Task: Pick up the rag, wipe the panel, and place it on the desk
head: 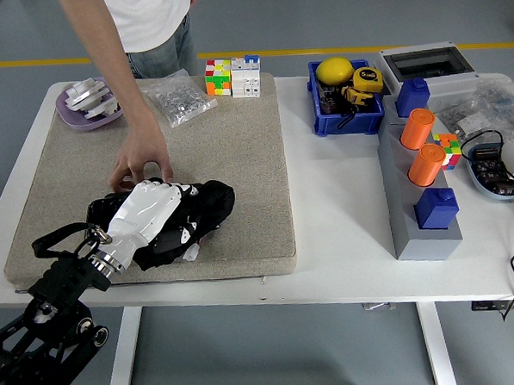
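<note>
A black rag (211, 203) lies bunched on a flat black panel, which lies on the beige mat (236, 124) near its front left. My left hand (151, 213), with its white back up, lies over the rag's left part, fingers curled into the cloth. Much of the rag is hidden under the hand. A person's hand (141, 161) reaches down from the far side, and its fingertips hold the panel's far edge, right beside my hand. My right arm does not show.
On the mat's far edge sit a purple dish (87, 105), a clear bag of small parts (180, 98) and colour cubes (233, 76). To the right stand a blue bin (347, 108) with tools and a grey rack (417, 203) with orange cylinders and blue blocks.
</note>
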You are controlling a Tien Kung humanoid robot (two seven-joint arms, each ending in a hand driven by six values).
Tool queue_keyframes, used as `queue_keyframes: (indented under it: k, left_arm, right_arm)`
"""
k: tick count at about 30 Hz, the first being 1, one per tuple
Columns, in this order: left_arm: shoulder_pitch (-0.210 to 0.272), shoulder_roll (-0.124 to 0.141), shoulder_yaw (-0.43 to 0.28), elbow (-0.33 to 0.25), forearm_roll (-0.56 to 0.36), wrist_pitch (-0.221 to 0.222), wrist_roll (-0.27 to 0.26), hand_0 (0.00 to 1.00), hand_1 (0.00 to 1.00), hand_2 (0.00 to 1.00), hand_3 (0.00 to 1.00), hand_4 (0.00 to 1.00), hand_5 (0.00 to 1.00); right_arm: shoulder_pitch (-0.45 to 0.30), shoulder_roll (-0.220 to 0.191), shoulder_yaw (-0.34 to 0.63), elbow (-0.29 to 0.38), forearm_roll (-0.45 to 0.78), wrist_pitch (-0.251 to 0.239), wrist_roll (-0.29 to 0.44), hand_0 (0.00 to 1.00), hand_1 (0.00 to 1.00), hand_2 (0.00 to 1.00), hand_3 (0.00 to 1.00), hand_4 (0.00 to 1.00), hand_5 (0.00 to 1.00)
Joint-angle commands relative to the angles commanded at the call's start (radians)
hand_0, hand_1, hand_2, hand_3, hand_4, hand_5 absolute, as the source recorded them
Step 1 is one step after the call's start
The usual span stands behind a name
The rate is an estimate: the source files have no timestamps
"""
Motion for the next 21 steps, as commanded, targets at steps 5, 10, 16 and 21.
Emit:
queue_keyframes:
  k: [5,10,16,21]
  left_arm:
    - [0.015,0.01,-0.049,0.008,0.0,0.0,0.001,0.254,0.309,0.541,0.513,0.316,0.002]
    - [0.034,0.02,-0.114,0.017,0.0,-0.001,0.004,0.254,0.309,0.54,0.514,0.316,0.002]
    - [0.058,0.032,-0.177,0.027,0.0,-0.005,0.009,0.256,0.311,0.54,0.513,0.319,0.002]
    - [0.086,0.037,-0.228,0.031,0.0,-0.004,0.008,0.257,0.311,0.54,0.513,0.319,0.002]
  right_arm:
    - [-0.002,0.0,-0.001,0.0,0.002,0.0,0.0,0.76,0.632,0.677,0.608,0.998,0.501]
    - [-0.003,0.001,0.015,0.0,-0.013,0.005,0.002,0.762,0.631,0.677,0.608,0.998,0.501]
    - [-0.004,0.002,0.028,0.0,-0.026,0.008,0.003,0.761,0.631,0.677,0.608,0.998,0.502]
    - [-0.006,0.002,0.035,0.0,-0.032,0.009,0.003,0.758,0.63,0.676,0.608,0.998,0.502]
